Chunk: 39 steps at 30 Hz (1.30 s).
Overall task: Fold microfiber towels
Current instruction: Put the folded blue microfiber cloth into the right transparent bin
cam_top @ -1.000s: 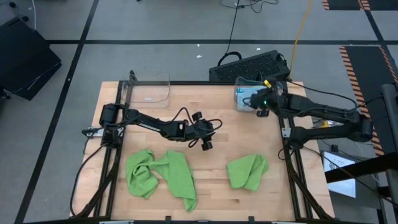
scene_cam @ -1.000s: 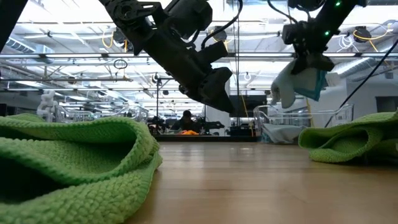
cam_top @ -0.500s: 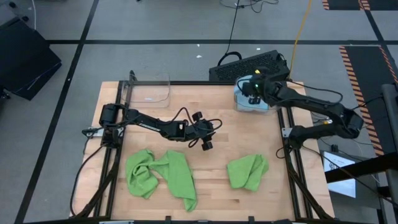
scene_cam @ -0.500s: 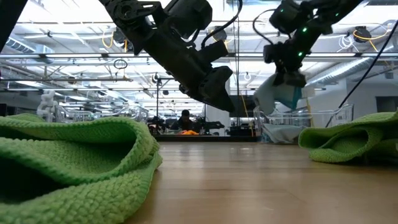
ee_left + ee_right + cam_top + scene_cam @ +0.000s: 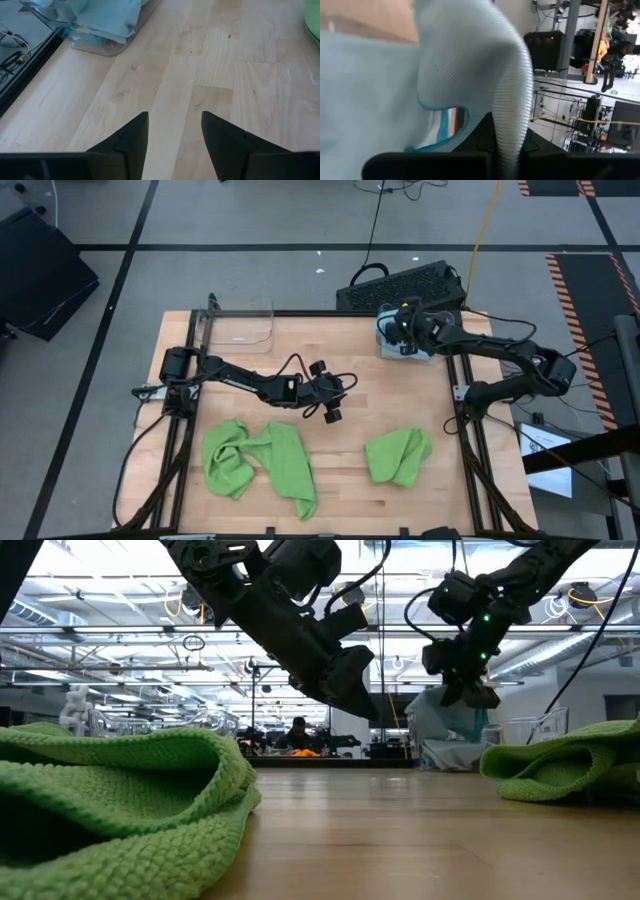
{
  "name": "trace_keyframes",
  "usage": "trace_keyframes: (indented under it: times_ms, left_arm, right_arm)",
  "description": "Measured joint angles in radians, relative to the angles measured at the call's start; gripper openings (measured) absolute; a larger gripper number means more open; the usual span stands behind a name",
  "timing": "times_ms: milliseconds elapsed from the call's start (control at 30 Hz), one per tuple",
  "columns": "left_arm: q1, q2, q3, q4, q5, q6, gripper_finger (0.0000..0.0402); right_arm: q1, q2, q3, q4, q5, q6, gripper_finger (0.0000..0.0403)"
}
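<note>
A light blue towel (image 5: 385,85) with teal edging fills the right wrist view and hangs under my right gripper (image 5: 403,330), which is shut on it above the clear bin (image 5: 388,348) at the table's far right. More light blue cloth (image 5: 107,20) lies in that bin. Two lime green towels lie crumpled on the table, one near left (image 5: 255,460) and one near right (image 5: 398,455). My left gripper (image 5: 175,131) stands open above bare wood at the table's middle, nothing between its fingers. My right gripper is shut on a bunched fold of the light blue towel (image 5: 505,115); the cloth bulges over the fingers and hides the place of contact. The fingers slant down from the table's right. The towel hangs slack below them (image 5: 440,720), its lower end down at the bin.
An empty clear bin (image 5: 243,323) stands at the far left corner. A dark keyboard-like box (image 5: 405,285) sits just beyond the far edge. Bare wood lies between the two green towels and across the table's middle.
My right gripper, still shut on the light blue towel, has gone toward the table's left and down, rolling as it went. The towel, which hung clear and high, now hangs lower at the bin.
</note>
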Motion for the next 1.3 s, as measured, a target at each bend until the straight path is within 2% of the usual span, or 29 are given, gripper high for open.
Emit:
trace_keyframes:
  times_ms: [300,600,867,1000,1100,1300]
  left_arm:
    - [0.0,0.0,0.0,0.012,0.0,0.008,0.0184]
    - [0.0,0.0,0.0,0.023,0.011,0.012,0.0184]
    - [0.0,0.0,0.0,0.022,0.012,0.013,0.0184]
    - [0.0,0.0,0.0,0.022,0.011,0.013,0.0184]
    - [0.0,0.0,0.0,0.022,0.011,0.013,0.0184]
    - [0.0,0.0,0.0,0.022,0.011,0.013,0.0184]
  right_arm:
    - [0.001,-0.034,-0.024,-0.042,0.071,-0.096,0.0009]
    - [0.002,-0.038,-0.024,-0.121,0.046,-0.189,0.0019]
    - [0.002,-0.038,-0.024,-0.171,0.041,-0.195,0.0055]
    - [0.002,-0.038,-0.024,-0.199,-0.01,-0.167,0.0079]
    - [0.002,-0.038,-0.024,-0.214,-0.03,-0.15,0.0108]
    - [0.001,-0.038,-0.024,-0.222,-0.003,-0.136,0.0173]
